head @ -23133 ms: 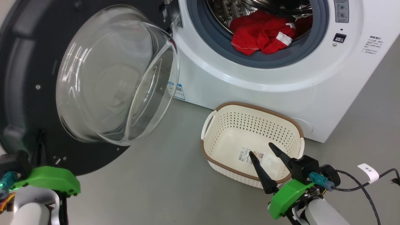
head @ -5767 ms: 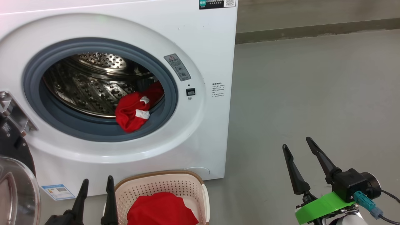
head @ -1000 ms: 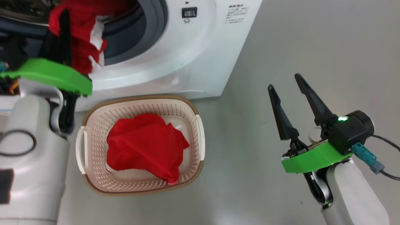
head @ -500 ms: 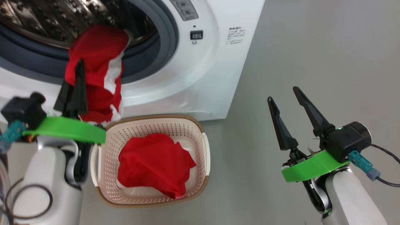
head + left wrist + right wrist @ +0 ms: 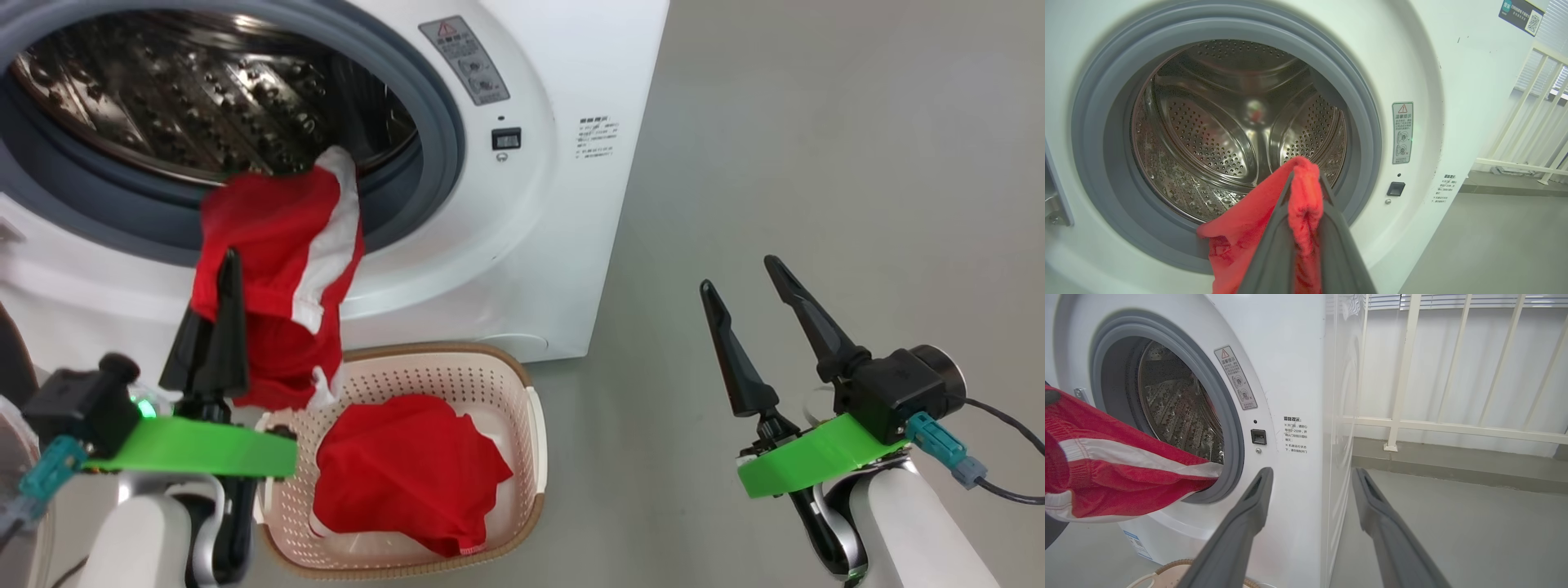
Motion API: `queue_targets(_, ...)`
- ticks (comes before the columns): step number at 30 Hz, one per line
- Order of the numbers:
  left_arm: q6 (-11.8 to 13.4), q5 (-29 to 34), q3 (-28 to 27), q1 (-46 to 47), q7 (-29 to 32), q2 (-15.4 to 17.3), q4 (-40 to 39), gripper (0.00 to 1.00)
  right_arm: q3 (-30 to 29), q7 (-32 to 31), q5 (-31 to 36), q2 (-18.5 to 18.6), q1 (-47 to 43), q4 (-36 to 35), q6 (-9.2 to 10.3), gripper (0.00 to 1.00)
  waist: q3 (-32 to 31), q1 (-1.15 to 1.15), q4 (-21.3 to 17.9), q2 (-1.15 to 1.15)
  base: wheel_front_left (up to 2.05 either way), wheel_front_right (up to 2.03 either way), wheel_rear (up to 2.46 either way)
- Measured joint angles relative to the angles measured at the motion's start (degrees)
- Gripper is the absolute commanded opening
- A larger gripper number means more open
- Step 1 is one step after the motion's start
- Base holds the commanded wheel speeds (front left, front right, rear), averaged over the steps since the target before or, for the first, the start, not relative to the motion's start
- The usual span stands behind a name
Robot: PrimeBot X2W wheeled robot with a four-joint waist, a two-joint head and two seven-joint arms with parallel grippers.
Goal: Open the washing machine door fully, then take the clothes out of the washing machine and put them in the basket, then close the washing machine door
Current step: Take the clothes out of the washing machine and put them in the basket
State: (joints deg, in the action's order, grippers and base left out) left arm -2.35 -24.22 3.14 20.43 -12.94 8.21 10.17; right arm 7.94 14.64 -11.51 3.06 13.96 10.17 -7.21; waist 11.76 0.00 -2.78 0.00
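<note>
One washing machine [image 5: 555,204] stands on the grey floor [image 5: 816,163], its round mouth uncovered. One grey rubber ring [image 5: 437,163] frames one perforated steel drum [image 5: 204,106], and no fabric lies on the part of the drum seen through the left wrist view.

One basket [image 5: 490,376] sits on the floor just in front of the machine, below the mouth.

There are two red garments. The first garment [image 5: 408,478] lies crumpled inside the basket and covers most of its bottom. The second garment [image 5: 269,237] (the one with the broad white stripe) hangs in front of the mouth's lower edge. Its bottom end dangles above the basket's left rim. Its top touches the rubber ring.

There are two grippers. The left gripper [image 5: 229,263] has its fingers pressed together on a fold of the second garment, which spills out on one side of them. The right gripper [image 5: 739,273] is well off to the right over bare floor, its fingers spread wide and holding nothing.

One small warning sticker [image 5: 465,49] sits beside the ring.
</note>
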Motion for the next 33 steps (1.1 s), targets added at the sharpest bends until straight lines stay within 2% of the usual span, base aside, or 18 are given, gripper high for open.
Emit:
queue_targets(9,1.89,-0.63,0.14,-6.3,2.82,-0.15,-7.51,0.0,-0.05,0.0,-0.18,0.0,-1.14,-0.01,0.0,1.0,-1.32,0.0,-0.3,0.0,0.0,0.0,0.0)
queue_targets(17,1.89,-2.59,1.0,-7.85,4.36,-1.77,-7.22,0.0,-0.2,0.0,-0.53,-0.01,-1.14,-0.29,0.0,1.0,-0.38,0.0,-0.27,0.0,0.0,0.0,0.0)
queue_targets(24,1.41,-4.86,2.38,-6.83,4.94,-2.92,0.86,0.0,-0.29,0.0,-0.53,-0.01,-1.0,-0.86,0.0,1.0,1.89,0.0,-0.1,0.0,0.0,0.0,0.0)
queue_targets(33,-0.8,-5.81,4.63,1.99,3.91,-4.37,16.75,0.0,-0.45,0.0,-0.43,-0.01,0.7,-1.64,0.0,1.0,6.29,0.0,-0.08,0.0,0.0,0.0,0.0)
